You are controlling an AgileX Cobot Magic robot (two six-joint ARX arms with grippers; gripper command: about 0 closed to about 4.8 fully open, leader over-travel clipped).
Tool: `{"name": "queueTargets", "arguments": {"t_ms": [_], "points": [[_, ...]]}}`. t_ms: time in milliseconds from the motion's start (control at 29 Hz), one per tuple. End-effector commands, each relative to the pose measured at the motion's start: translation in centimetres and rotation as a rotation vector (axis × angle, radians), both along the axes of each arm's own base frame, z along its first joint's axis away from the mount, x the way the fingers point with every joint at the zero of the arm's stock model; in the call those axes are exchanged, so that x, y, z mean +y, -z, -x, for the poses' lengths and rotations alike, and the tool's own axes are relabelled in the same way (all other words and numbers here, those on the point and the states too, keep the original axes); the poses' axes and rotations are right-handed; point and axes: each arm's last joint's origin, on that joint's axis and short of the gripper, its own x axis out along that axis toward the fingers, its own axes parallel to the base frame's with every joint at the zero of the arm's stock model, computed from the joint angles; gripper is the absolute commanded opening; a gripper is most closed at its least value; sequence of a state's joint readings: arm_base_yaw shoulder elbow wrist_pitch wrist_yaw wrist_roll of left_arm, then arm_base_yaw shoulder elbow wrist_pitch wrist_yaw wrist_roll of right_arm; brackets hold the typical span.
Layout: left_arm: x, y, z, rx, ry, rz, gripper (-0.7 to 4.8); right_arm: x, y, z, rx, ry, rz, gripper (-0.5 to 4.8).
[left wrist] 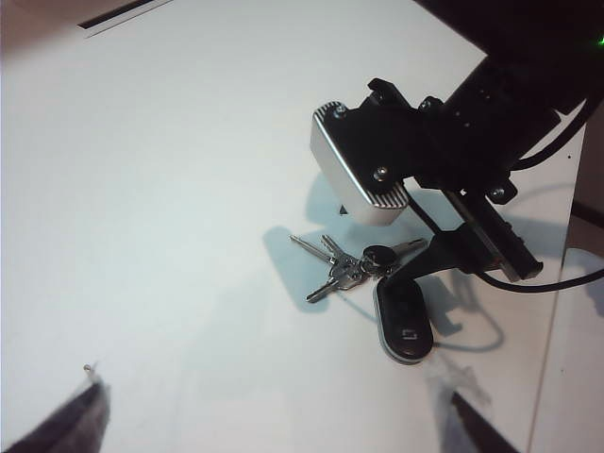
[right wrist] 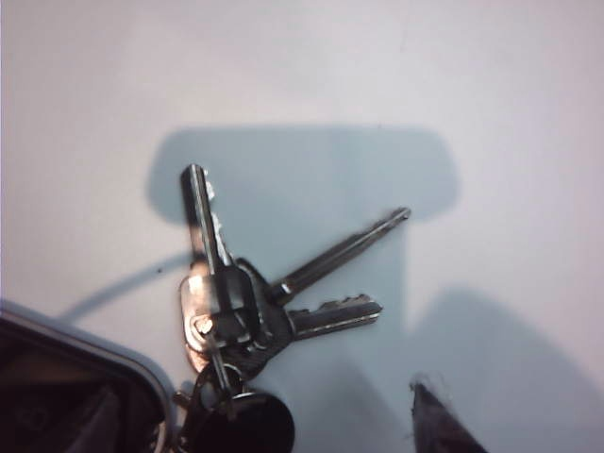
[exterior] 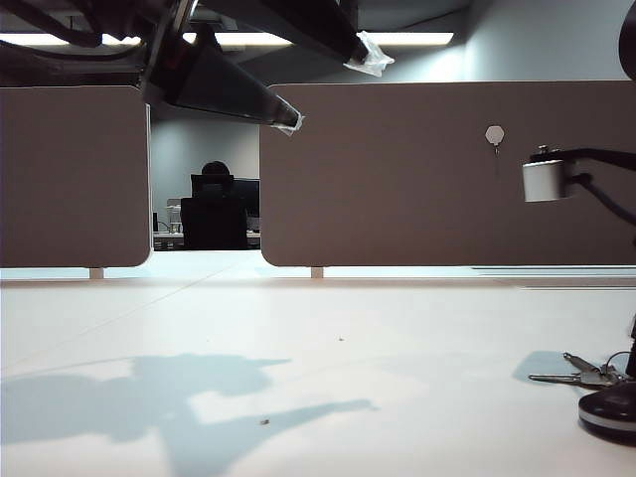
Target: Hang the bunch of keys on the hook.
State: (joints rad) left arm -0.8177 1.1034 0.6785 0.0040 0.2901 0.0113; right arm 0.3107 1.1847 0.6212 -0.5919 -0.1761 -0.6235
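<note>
The bunch of keys (exterior: 584,377) lies flat on the white table at the right of the exterior view, its black silver-edged fob (exterior: 608,409) nearest the camera. In the right wrist view my right gripper (right wrist: 283,427) hangs low over the keys (right wrist: 247,300), open. One fingertip (right wrist: 432,421) shows beside them; the other is hidden near the fob (right wrist: 80,382). High at the top of the exterior view, my left gripper (exterior: 328,89) is open and holds nothing. Its view looks down on the keys (left wrist: 342,268) and fob (left wrist: 404,323). The hook (exterior: 495,136) sits on the brown panel.
Two brown divider panels (exterior: 417,199) (exterior: 70,179) stand along the table's far edge. The gap between them shows a seated person (exterior: 214,209). The right arm's wrist camera (exterior: 545,181) hangs in front of the right panel. The table's edge (left wrist: 568,283) runs well away from the keys.
</note>
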Motion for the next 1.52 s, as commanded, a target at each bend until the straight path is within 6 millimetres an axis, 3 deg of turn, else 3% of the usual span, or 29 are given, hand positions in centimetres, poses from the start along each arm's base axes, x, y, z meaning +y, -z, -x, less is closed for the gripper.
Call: {"name": "queueTargets", "arguments": {"t_ms": [34,172,448,930,1344,1516], "points": [[-0.1,-0.3,0.0,-0.017,0.005,0.008,4.79,0.0,0.1,-0.1,0.002,-0.004,0.006,3.11],[0.0,-0.3,0.0,-0.015,0.005,0.006,4.79,0.0,0.2,-0.2,0.008,-0.004,0.009,1.43],[0.0,-0.2,0.0,-0.015,0.003,0.003,4.79,-0.1,0.2,-0.2,0.001,0.014,0.047,-0.04],[0.0,-0.2,0.0,-0.023,0.006,-0.001,4.79,0.0,-0.5,-0.4,-0.03,0.015,0.029,-0.04],[0.0,-0.2,0.0,-0.023,0.006,-0.001,4.79,0.8,-6.4,-2.7,-0.208,0.089,-0.125,-0.04],[0.0,-0.2,0.0,-0.023,0.006,-0.001,4.79,1.1,-7.4,-2.9,-0.208,0.077,-0.193,-0.04]]}}
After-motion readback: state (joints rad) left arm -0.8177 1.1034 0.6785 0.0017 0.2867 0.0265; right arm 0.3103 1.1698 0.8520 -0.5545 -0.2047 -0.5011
